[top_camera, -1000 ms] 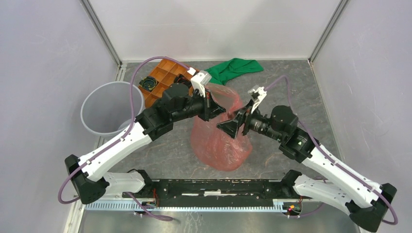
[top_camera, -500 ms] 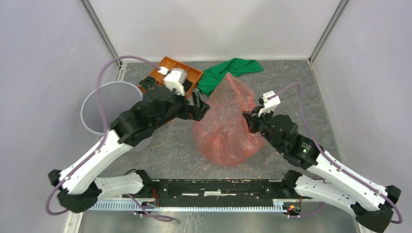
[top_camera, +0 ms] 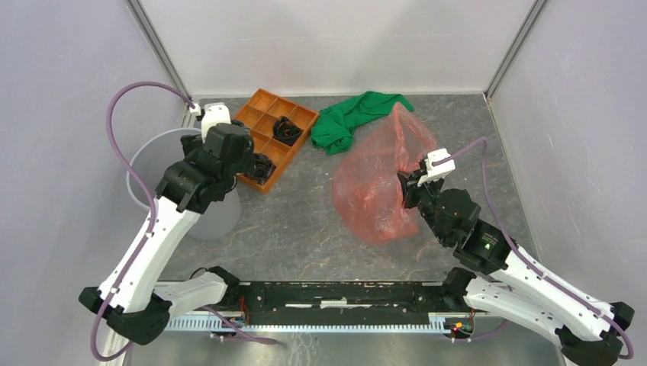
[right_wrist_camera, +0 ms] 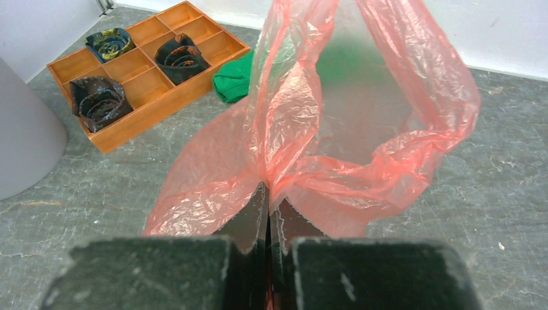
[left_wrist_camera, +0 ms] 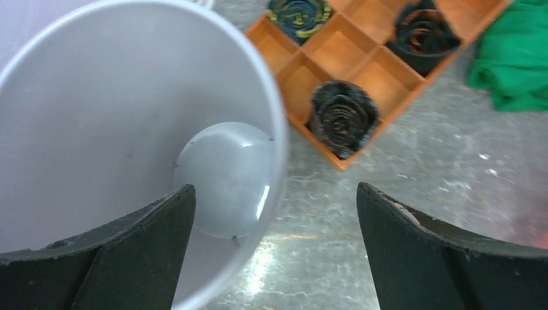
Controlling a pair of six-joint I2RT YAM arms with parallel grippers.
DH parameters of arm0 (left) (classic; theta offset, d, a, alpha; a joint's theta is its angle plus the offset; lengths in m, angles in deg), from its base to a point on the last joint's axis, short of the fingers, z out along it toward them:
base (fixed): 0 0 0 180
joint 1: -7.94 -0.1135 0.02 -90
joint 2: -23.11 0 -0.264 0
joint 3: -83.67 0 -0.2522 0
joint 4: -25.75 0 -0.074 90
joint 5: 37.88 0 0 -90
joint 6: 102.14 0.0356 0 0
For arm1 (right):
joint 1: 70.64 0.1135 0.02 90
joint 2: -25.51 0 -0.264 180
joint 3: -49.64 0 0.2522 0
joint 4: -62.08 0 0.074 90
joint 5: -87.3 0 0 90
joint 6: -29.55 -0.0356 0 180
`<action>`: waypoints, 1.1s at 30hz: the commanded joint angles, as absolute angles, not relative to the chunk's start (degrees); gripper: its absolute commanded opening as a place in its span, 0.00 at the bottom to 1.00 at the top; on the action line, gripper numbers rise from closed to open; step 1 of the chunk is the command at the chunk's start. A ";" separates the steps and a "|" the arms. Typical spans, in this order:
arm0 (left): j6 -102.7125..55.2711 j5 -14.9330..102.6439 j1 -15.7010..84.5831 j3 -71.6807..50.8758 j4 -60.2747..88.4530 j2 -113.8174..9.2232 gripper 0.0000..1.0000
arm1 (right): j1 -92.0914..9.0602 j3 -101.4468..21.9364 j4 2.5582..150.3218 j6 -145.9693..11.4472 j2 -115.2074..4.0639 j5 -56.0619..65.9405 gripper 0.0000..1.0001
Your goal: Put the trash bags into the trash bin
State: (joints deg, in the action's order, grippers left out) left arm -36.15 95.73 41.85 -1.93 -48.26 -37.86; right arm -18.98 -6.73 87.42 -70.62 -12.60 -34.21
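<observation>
Red-pink trash bag [top_camera: 374, 194] sat well away from the trash bin [top_camera: 149, 164]. The left gripper [left_wrist_camera: 274, 194] had let go and swung over the bin, wide open, empty. Only the right gripper [right_wrist_camera: 268, 213] pinched the bag, so it must carry it there.

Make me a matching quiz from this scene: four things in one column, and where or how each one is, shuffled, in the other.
1 trash bag
2 trash bin
3 green cloth
4 orange tray

a under the open left hand
b holding dark coiled rolls
c pinched in the shut right hand
d crumpled near the back wall

Pairs: 1-c, 2-a, 3-d, 4-b
</observation>
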 commanded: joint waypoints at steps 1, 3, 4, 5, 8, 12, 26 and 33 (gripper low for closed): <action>-30.59 95.62 34.05 -3.16 -43.88 -38.36 1.00 | -18.83 -6.17 84.05 -69.98 -12.76 -32.43 0.01; -30.41 93.05 30.48 -4.93 -41.49 -38.63 1.00 | -18.82 -6.61 84.96 -70.54 -13.04 -31.36 0.01; -30.41 91.03 28.13 -5.74 -40.74 -39.00 1.00 | -18.79 -6.57 85.07 -70.72 -13.00 -31.01 0.01; -30.54 88.84 25.81 -6.57 -40.21 -39.43 1.00 | -18.80 -6.37 85.03 -70.86 -12.91 -30.60 0.01; -30.72 82.92 20.92 -8.95 -39.17 -39.94 1.00 | -18.79 -5.88 85.07 -70.94 -12.48 -30.34 0.01; -31.23 78.73 19.99 -10.95 -38.42 -37.98 1.00 | -18.81 -5.69 85.29 -70.82 -12.11 -30.30 0.00; -31.61 71.95 19.97 -10.81 -40.96 -34.15 0.60 | -18.83 -6.00 84.41 -70.49 -13.17 -28.92 0.01; -31.14 69.60 19.96 -10.32 -42.01 -33.09 0.38 | -18.84 -6.31 84.57 -70.54 -13.39 -28.57 0.01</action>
State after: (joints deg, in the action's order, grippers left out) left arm -32.61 71.80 20.28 -12.55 -41.73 -33.95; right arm -18.98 -5.70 87.05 -70.64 -13.23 -29.23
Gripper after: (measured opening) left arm 0.451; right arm 0.011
